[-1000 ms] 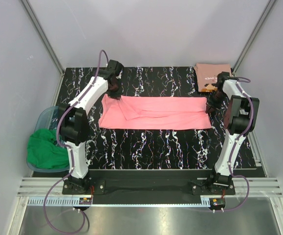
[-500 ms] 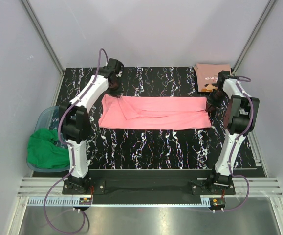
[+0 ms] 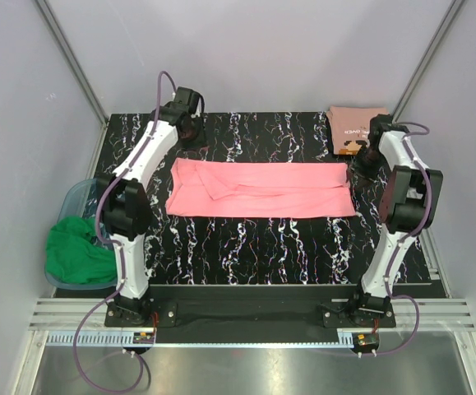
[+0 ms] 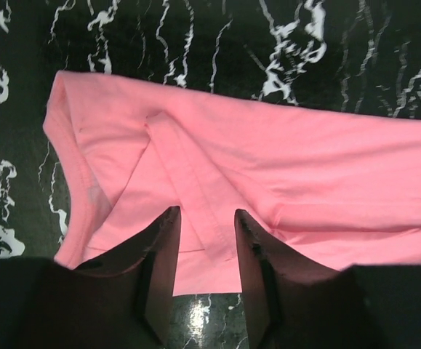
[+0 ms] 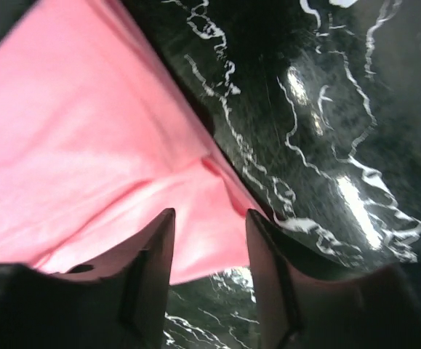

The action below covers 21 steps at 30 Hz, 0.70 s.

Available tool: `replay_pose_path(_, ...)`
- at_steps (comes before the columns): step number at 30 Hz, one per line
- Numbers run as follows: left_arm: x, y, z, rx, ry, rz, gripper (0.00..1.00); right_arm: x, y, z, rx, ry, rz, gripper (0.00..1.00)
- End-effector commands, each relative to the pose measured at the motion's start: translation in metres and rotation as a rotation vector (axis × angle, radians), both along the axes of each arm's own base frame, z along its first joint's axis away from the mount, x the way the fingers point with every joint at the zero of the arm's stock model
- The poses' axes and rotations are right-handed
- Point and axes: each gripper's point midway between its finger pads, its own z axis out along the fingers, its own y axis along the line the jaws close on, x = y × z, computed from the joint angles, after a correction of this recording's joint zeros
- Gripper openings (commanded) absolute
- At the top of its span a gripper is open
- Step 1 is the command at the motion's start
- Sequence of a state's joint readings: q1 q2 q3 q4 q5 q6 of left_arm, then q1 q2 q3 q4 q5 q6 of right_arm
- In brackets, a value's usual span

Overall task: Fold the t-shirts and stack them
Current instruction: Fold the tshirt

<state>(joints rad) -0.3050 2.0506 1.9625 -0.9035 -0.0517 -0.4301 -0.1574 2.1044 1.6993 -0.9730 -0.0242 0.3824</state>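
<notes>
Two t-shirts, two grippers, both with jaws parted and holding nothing.
Top: one pink t-shirt (image 3: 262, 191) lies flat between left gripper (image 3: 188, 136) and right gripper (image 3: 366, 161). One salmon t-shirt (image 3: 357, 125) sits folded just beyond the right gripper, its white lettering unreadable. One green cloth (image 3: 77, 251) in a bin (image 3: 75, 196). Left wrist: pink sleeve end below the parted fingers. Right wrist: pink edge below the parted fingers.

I record both releases within the last second. The left gripper (image 4: 206, 217) and the right gripper (image 5: 210, 216) have parted their jaws, let go of the pink t-shirt (image 3: 262, 189) and drawn back from its far corners.
</notes>
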Motion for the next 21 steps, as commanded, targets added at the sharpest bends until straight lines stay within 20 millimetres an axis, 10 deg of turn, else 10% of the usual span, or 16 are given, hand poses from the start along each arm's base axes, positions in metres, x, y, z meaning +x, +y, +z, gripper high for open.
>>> replay_pose_path(1, 0.007, -0.012, 0.045, -0.083, -0.103, -0.046, 0.41, 0.008, 0.003, 0.071, -0.069, -0.158, 0.061, 0.52)
replay_pose_path(5, -0.018, -0.005, 0.066, -0.088, -0.121, -0.074, 0.43, 0.017, 0.057, 0.092, -0.026, -0.222, 0.196, 0.65)
replay_pose_path(10, -0.071, -0.032, 0.045, -0.273, 0.008, -0.162, 0.5, 0.004, 0.138, 0.099, 0.085, -0.249, 0.347, 0.67)
replay_pose_path(15, -0.114, -0.047, -0.013, -0.411, 0.133, -0.094, 0.51, -0.024, 0.158, 0.109, 0.151, -0.275, 0.354, 0.68)
replay_pose_path(21, -0.112, -0.058, -0.049, -0.392, 0.162, -0.039, 0.52, -0.069, 0.15, 0.113, 0.15, -0.273, 0.347, 0.68)
